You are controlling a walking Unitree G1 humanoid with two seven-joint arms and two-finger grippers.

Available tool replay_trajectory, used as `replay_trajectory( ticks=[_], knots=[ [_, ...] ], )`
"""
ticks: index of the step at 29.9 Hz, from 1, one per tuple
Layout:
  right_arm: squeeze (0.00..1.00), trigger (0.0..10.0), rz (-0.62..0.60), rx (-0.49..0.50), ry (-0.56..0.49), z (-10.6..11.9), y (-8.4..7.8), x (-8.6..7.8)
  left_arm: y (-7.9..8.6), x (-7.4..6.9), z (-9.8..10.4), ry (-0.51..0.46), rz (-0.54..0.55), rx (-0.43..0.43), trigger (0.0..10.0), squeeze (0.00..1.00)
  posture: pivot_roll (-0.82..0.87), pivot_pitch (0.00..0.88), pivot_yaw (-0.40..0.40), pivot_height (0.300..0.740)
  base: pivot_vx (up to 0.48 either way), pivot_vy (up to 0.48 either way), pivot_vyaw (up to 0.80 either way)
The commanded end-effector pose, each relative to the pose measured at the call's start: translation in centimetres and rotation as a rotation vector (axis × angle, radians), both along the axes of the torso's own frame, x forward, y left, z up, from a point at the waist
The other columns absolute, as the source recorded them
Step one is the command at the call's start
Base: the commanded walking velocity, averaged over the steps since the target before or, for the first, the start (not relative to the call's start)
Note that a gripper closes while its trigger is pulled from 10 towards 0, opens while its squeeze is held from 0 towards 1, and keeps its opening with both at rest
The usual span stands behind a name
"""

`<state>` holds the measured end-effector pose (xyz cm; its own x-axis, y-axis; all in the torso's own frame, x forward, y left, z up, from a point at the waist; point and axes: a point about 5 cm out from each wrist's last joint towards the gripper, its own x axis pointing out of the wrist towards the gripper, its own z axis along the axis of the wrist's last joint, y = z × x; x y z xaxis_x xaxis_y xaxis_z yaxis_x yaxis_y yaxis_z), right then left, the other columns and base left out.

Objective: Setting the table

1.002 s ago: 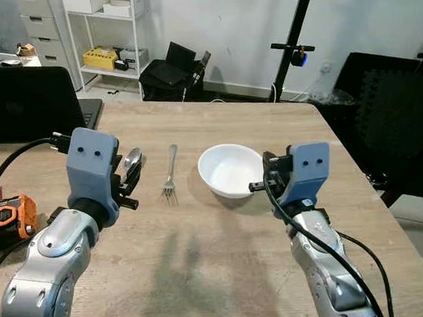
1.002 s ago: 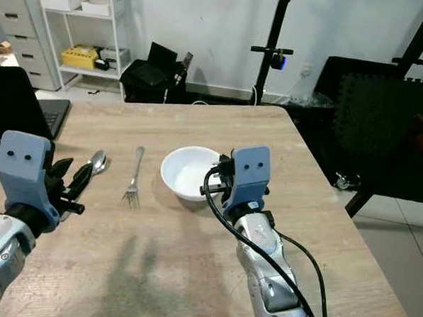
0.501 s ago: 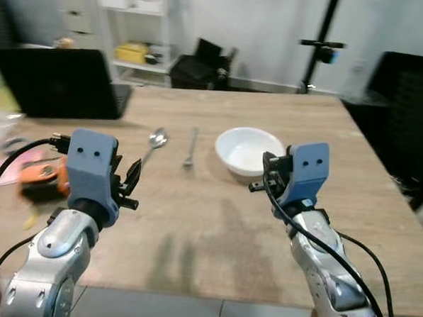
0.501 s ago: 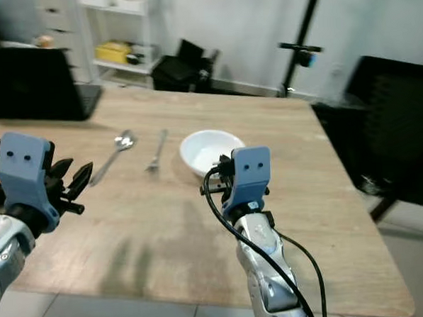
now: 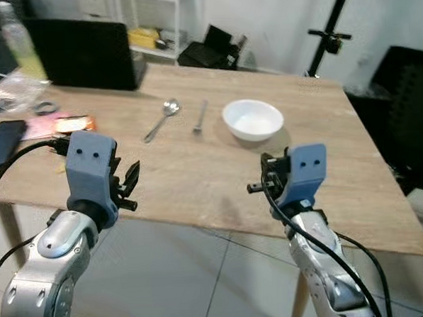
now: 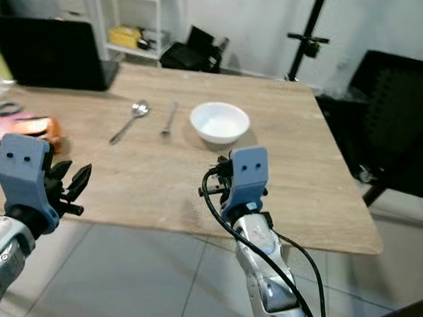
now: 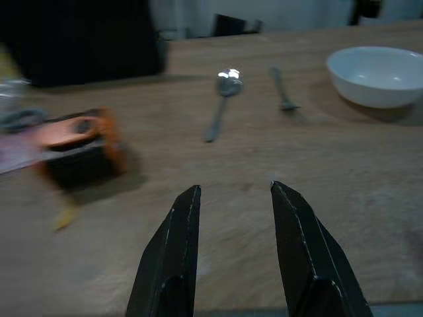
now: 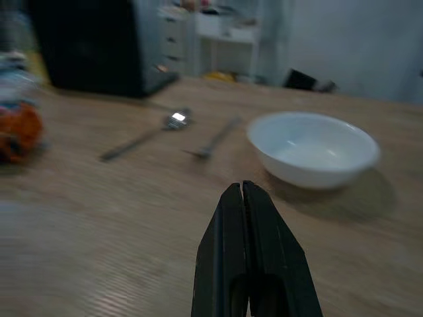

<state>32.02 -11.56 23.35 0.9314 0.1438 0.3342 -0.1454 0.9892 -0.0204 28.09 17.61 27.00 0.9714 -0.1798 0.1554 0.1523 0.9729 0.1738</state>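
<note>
A white bowl (image 5: 253,119) sits on the wooden table (image 5: 198,166), with a fork (image 5: 199,118) to its left and a spoon (image 5: 161,118) further left. The same bowl (image 7: 379,74), fork (image 7: 283,89) and spoon (image 7: 221,102) lie ahead of my left gripper (image 7: 232,190), which is open and empty near the table's front edge. My right gripper (image 8: 242,190) is shut with nothing in it, held short of the bowl (image 8: 312,148). Both grippers (image 5: 130,185) (image 5: 259,186) hang over the table.
A black laptop (image 5: 85,43) stands at the table's back left. An orange object (image 5: 73,124), a black phone (image 5: 4,134) and clutter lie at the left. A black chair (image 5: 411,105) is on the right, shelves and a stand behind. Tiled floor (image 5: 168,281) lies below.
The camera has pulled back from the table: bowl, fork and spoon now look further away and the table's front edge and floor have come into view. Both arms hold the same pose.
</note>
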Motion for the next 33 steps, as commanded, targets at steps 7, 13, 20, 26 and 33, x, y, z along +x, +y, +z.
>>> replay_trajectory(
  ticks=[7, 13, 20, 26, 33],
  knots=[
    [0.00, 10.0, -0.010, -0.002, 0.009, -0.21, -0.25, -0.06, -0.02, -0.18, -0.23, 0.011, -0.006, 0.005, 10.0, 0.00, 0.09, 0.150, -0.011, 0.740, 0.000, 0.000, 0.00],
    [0.00, 10.0, -0.010, -0.002, 0.010, -0.20, -0.25, -0.06, -0.04, -0.18, -0.21, 0.011, -0.007, 0.004, 10.0, 0.00, 0.09, 0.151, -0.012, 0.740, 0.000, 0.000, 0.00],
    [0.00, 10.0, -0.008, 0.005, 0.019, -0.28, -0.23, -0.05, -0.13, -0.23, -0.24, 0.010, -0.008, 0.004, 10.0, 0.00, 0.09, 0.151, -0.012, 0.740, 0.000, 0.000, -0.17],
    [0.00, 10.0, -0.010, 0.010, 0.022, -0.30, -0.31, 0.01, -0.32, -0.20, -0.28, 0.011, -0.014, 0.004, 10.0, 0.00, 0.09, 0.152, -0.012, 0.740, 0.000, 0.000, -0.80],
    [0.00, 10.0, -0.009, 0.008, 0.022, -0.27, -0.31, 0.03, -0.42, -0.19, -0.22, 0.010, -0.015, 0.004, 10.0, 0.00, 0.09, 0.152, -0.013, 0.740, 0.000, 0.000, -0.80]
  ],
)
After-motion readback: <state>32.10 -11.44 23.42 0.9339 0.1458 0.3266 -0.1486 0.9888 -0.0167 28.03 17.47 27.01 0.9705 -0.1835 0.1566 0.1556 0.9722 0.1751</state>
